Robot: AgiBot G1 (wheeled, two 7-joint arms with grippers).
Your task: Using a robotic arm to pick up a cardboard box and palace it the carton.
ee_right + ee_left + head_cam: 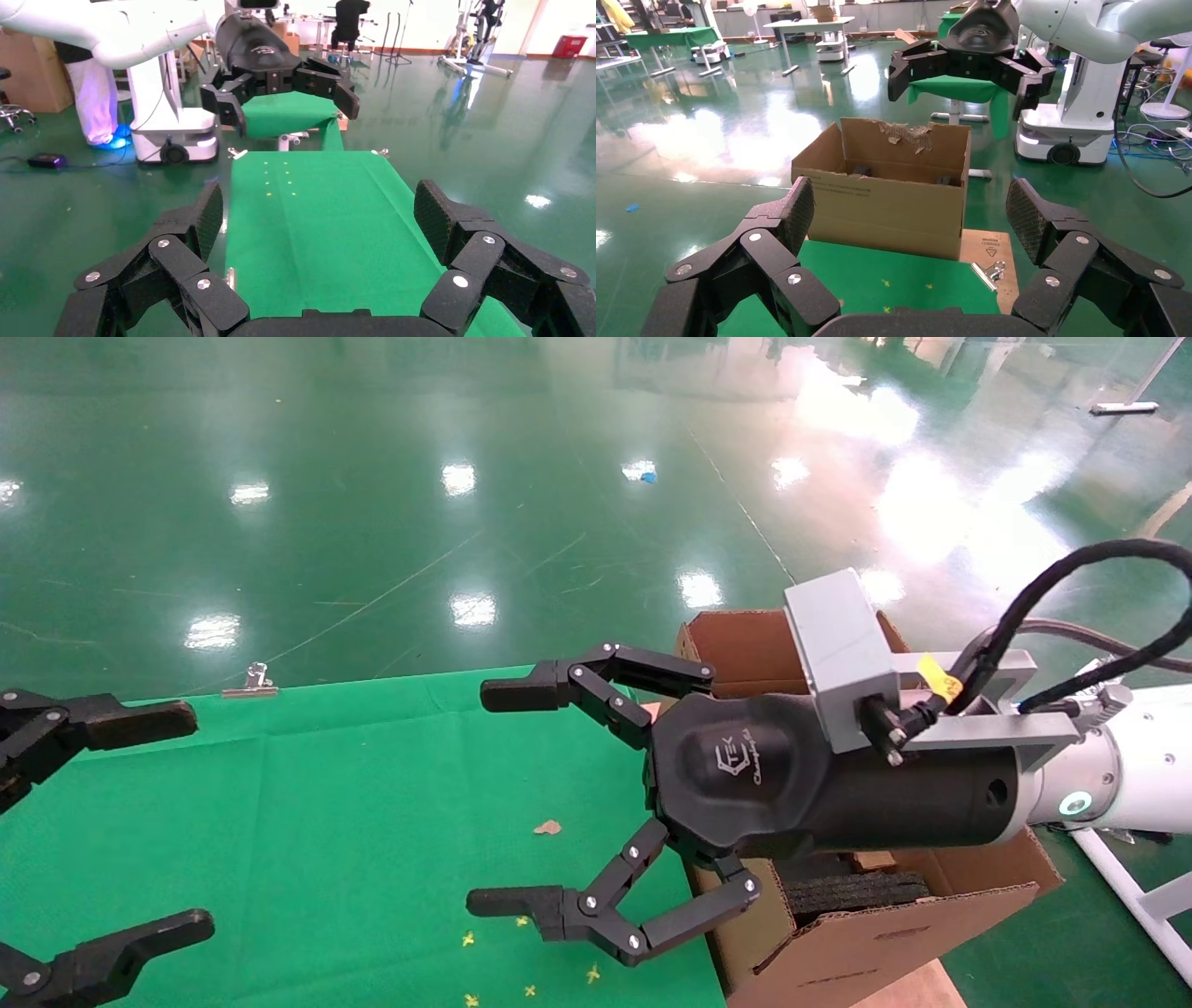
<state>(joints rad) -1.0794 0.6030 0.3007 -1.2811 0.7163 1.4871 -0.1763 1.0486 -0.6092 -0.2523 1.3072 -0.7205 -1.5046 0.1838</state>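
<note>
The robotic arm, my right arm (1145, 766), reaches in from the right. Its gripper (489, 798) is open and empty, held above the right edge of the green cloth table (372, 803), with its black wrist over the carton (866, 943). The carton stands open at the table's right end, with black foam (857, 891) inside. It also shows in the left wrist view (884, 203), under the right gripper (961, 84). My left gripper (191, 822) is open and empty at the table's left edge. The small cardboard box is out of view.
A metal binder clip (250, 682) holds the cloth at the far table edge; another clip (989, 270) sits near the carton. A small brown scrap (548, 827) and yellow marks lie on the cloth. A brown board (989, 246) lies under the carton. Glossy green floor surrounds the table.
</note>
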